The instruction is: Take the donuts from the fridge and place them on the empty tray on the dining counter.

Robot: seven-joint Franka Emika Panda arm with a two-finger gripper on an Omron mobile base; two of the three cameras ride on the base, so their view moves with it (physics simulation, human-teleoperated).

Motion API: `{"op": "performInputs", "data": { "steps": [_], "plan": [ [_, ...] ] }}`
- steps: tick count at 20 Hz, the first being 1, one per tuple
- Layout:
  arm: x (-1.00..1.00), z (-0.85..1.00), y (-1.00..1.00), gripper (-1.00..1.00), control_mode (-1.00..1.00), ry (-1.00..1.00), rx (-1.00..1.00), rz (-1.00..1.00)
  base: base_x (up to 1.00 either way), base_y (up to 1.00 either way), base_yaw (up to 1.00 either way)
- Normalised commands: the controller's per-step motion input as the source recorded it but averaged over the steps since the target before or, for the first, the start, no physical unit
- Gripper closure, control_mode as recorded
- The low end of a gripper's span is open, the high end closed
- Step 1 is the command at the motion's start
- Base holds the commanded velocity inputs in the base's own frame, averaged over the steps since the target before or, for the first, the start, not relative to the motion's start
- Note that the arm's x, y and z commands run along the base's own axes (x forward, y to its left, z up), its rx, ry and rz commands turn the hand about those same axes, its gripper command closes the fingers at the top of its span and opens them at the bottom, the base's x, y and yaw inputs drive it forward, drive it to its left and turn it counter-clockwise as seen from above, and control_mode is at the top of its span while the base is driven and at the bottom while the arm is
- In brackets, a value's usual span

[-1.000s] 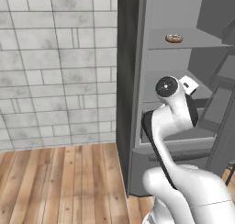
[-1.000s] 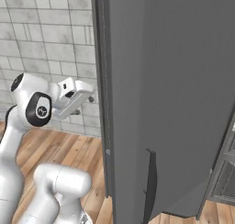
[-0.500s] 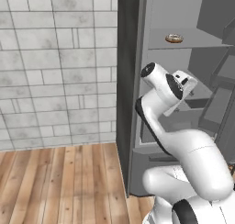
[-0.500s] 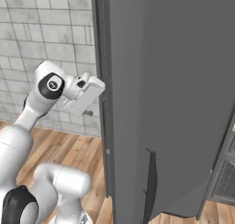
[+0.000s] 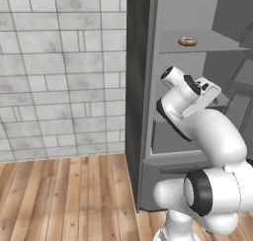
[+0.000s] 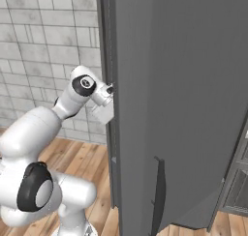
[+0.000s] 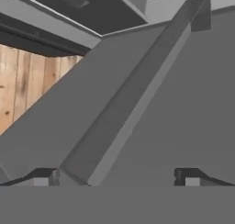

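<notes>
Jaws of the gripper (image 7: 117, 175) stand fully apart and hold nothing, aimed at bare grey fridge (image 5: 148, 111) panels. One donut (image 5: 187, 41), brown with pale topping, lies on the shelf (image 5: 207, 46) above and beyond the hand; the reach must rise and extend. A purple donut cannot be confirmed.

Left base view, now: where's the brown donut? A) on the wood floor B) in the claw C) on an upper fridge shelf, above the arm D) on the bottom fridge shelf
C: the donut lies on an upper shelf of the open fridge, above the arm, untouched.
</notes>
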Motion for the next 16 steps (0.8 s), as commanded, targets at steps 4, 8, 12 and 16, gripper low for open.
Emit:
{"op": "performInputs", "data": {
  "steps": [4,8,12,16],
  "plan": [
    [-0.01,-0.29,-0.69,-1.0,-1.0,0.31,0.0,-0.02,0.0,0.0,0.0],
    [-0.27,-0.36,-0.62,-1.0,-1.0,0.3,-0.01,-0.01,0.0,0.0,0.0],
    [-0.46,-0.67,-0.66,-1.0,-1.0,0.21,-0.02,0.0,0.0,0.0,0.0],
    [-0.99,-0.68,-0.97,-1.0,-1.0,0.27,0.0,-0.01,0.0,0.0,0.0]
  ]
}}
